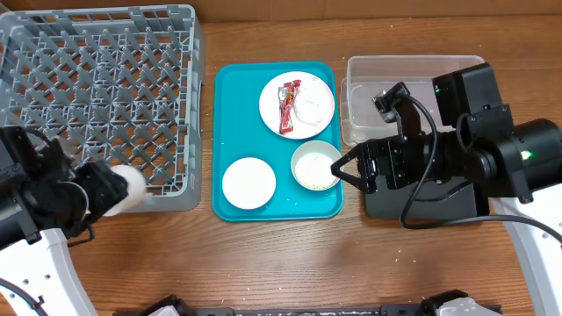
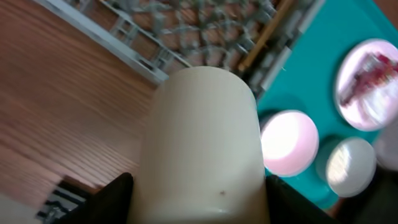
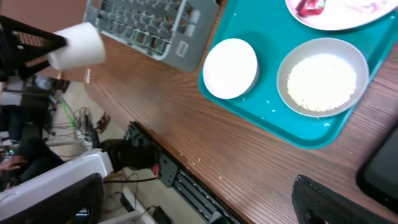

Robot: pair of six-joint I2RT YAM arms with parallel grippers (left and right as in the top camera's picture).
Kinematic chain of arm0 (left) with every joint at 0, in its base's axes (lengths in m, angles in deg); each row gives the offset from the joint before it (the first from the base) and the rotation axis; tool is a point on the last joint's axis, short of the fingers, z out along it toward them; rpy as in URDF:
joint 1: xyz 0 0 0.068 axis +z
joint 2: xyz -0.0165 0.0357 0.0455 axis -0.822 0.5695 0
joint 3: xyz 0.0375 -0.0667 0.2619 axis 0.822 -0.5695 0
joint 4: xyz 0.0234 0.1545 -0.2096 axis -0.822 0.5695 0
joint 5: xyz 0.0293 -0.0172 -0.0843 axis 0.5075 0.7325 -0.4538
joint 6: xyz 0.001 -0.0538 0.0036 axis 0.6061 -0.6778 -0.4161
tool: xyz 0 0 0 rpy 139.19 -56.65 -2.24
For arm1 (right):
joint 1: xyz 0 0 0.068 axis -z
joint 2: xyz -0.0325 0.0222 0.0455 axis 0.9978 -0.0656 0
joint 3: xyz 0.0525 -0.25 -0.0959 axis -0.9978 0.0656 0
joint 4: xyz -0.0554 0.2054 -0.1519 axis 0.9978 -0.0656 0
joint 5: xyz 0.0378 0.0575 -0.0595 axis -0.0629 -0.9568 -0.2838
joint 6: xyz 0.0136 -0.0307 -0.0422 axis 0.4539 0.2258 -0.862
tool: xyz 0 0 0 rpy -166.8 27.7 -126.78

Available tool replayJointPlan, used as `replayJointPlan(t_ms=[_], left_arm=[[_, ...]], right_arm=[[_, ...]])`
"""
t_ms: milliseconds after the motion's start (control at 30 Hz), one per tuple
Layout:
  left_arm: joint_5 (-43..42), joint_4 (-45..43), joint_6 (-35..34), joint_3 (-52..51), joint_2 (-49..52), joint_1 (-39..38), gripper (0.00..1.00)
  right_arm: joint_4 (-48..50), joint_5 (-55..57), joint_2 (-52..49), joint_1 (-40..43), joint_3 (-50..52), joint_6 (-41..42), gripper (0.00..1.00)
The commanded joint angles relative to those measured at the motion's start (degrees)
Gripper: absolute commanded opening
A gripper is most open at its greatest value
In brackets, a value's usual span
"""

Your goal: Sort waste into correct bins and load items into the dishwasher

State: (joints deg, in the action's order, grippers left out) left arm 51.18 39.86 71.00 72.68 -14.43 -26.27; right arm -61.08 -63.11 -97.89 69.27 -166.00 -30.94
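Wooden table under a fixed overhead camera, one arm at each side.

- Rack: grey lattice, set at the far left. No dishes are seen in it.
- Teal tray: laid mid-table, between the rack and the tub.
- Plate: placed on the tray's far right part, white face up. The wrapper and napkin are seen lying on it, side by side and touching.
- Pink bowl: set on the tray's near left. Whether it is upright or inverted cannot be told.
- Grey bowl: set on the tray's near right. Grains are heaped inside it, and a few stray grains are scattered on the tray beside it.
- Tub: clear, placed right of the tray at the far side. It is partly covered by the right arm.
- Black tray: placed near side of the tub, mostly hidden under the right arm.
- Left gripper: clamped on the cup, its jaws pressed to opposite sides. The cup is held tilted, off the table, at the near right part of the rack's front wall. The wrist view shows the rack beyond it and bare wood below.
- Right gripper: held just right of the grey bowl with nothing seen in it. Its jaws are parted.
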Motion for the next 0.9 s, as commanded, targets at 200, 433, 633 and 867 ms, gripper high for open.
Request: replayJointPlan(t_ms=[200, 433, 633, 867], left_arm=[[2.2, -14.8, -4.8, -8.5, 7.0, 0.2, 0.42], [-3.9, -17.8, -4.9, -8.6, 13.9, 0.2, 0.45], [-1.6, -19.8, -4.8, -8.6, 20.5, 0.2, 0.58], [-7.0, -16.1, -3.9, -3.3, 20.7, 0.2, 1.00]], right_arm=[[-0.1, 1.7, -0.1, -0.2, -0.5, 0.0, 0.99], [-0.2, 1.7, -0.9, -0.2, -0.5, 0.0, 1.00], [-0.2, 1.5, -0.9, -0.2, -0.5, 0.0, 1.00], [-1.6, 1.6, -0.9, -0.2, -0.5, -0.1, 1.00]])
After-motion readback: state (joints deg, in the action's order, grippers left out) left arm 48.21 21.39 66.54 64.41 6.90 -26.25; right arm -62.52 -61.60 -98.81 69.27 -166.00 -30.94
